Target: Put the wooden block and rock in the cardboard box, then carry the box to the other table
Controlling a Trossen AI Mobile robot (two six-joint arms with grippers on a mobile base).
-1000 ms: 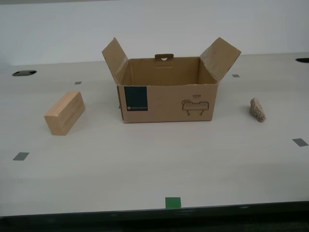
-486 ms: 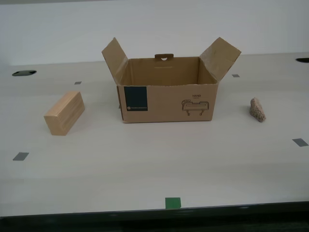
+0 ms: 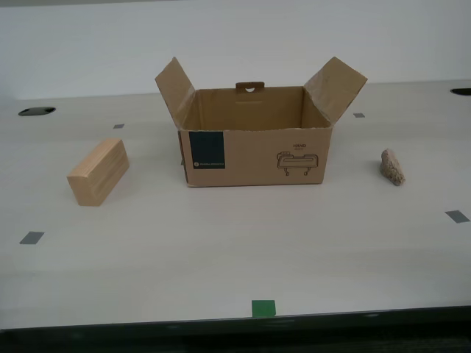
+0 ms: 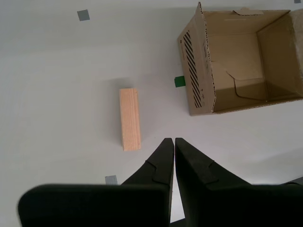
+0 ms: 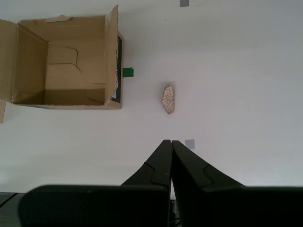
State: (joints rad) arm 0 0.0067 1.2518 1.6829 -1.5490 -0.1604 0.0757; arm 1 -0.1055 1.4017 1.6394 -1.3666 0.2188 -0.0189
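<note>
Nothing is packed yet: the cardboard box (image 3: 254, 140) stands open and empty on the pale table (image 3: 221, 250), so the step in hand is the first pick. In the exterior view the wooden block (image 3: 98, 172) lies at about 9 o'clock from the box, well apart from it, and the rock (image 3: 393, 167) at about 3 o'clock, also apart.

My second gripper (image 4: 171, 142) hangs above the table with its fingers pressed together, holding nothing, the block (image 4: 130, 118) just ahead of it. My first gripper (image 5: 169, 143) is likewise closed and empty, with the rock (image 5: 168, 99) ahead.

I judge the next move calls for spreading the fingers, dropping over the block across its narrow width, and lifting it clear of the upright flaps.

The box front carries a dark blue label (image 3: 207, 150) with small white print too blurred to read, and a line drawing (image 3: 298, 162) under a word that may be "HAND".
</note>
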